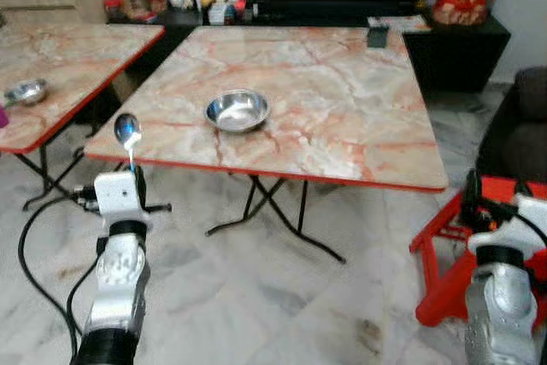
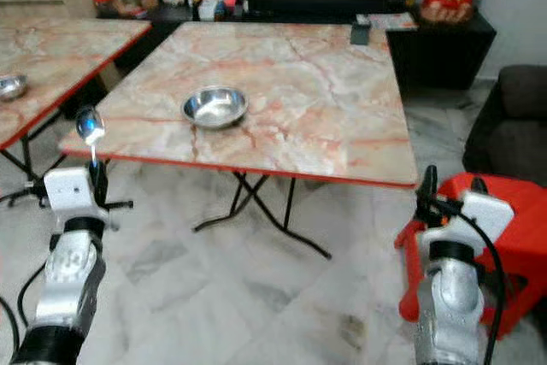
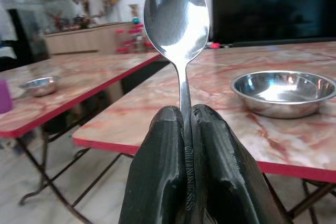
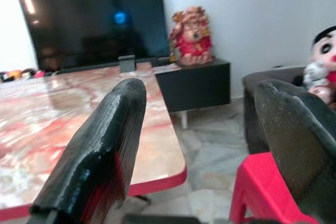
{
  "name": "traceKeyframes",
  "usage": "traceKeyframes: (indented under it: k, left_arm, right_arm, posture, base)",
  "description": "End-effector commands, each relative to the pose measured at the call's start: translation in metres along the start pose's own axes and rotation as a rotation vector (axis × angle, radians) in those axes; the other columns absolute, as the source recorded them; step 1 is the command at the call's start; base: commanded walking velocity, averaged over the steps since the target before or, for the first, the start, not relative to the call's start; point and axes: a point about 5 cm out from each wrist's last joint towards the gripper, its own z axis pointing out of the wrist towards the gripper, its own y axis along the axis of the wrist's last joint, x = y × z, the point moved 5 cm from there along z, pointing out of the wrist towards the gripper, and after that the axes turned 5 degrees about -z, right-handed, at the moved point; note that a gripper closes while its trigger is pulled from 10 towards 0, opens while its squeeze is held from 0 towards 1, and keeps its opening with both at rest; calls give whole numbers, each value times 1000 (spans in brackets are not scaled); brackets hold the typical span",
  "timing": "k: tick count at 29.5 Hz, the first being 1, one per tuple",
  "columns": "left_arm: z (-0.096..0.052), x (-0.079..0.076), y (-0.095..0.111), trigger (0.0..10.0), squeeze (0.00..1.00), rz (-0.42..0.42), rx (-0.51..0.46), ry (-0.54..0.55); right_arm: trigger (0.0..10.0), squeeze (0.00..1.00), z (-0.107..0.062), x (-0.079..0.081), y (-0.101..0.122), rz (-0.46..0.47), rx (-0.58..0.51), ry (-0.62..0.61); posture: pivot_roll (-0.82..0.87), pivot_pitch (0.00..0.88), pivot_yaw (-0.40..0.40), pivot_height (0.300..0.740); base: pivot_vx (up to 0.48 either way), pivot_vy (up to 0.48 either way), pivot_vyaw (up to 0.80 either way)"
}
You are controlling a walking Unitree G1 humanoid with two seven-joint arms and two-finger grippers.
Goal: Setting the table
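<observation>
A living room with a pale marble floor held two folding tables topped in pink-veined marble with red edges; the nearer table [image 1: 342, 117] stood ahead of the robot with a dark TV [image 4: 94, 22] and low cabinet behind it. On the far left, the second table [image 1: 60, 66] carried a small steel dish [image 1: 26, 91] near its front edge. Next came the left gripper [image 1: 132, 179], its fingers pressed together on the handle of a spoon [image 1: 128, 130] held upright, bowl end up, just short of the near table's left front corner. The step in hand seemed to be bringing the spoon to its place: the bowl [image 1: 237, 110] already sat on the table, toward the left front, well apart from the spoon. The next move would call for carrying the spoon over the table edge, tipping it flat and laying it just beside the bowl without knocking the rim. Nothing lay between spoon and bowl; only the table's red edge had to be cleared. At the far edge a small dark object [image 1: 377, 37] rested, out of the way. On the right, the right gripper [image 2: 449, 187] hung idle with its fingers spread, empty, above a red stool [image 2: 504, 237], beside a dark sofa [image 1: 521, 126].
</observation>
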Motion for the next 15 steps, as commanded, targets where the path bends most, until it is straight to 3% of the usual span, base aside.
traceKeyframes:
  k: [1,6,15]
  left_arm:
    - [0,8,2,10000,0,1,1,19]
    - [-1,19,5,10000,0,6,1,61]
    - [-5,37,7,10000,0,17,9,105]
  right_arm:
    - [10000,0,1,9,5,13,-12,17]
    - [10000,0,2,14,6,18,-7,26]
    - [10000,0,9,26,6,42,7,49]
  posture:
    - [-71,0,29,740]
    - [-66,0,22,740]
    - [-39,5,10,740]
  base:
    - [0,480,0]
    - [0,448,0]
    - [0,0,0]
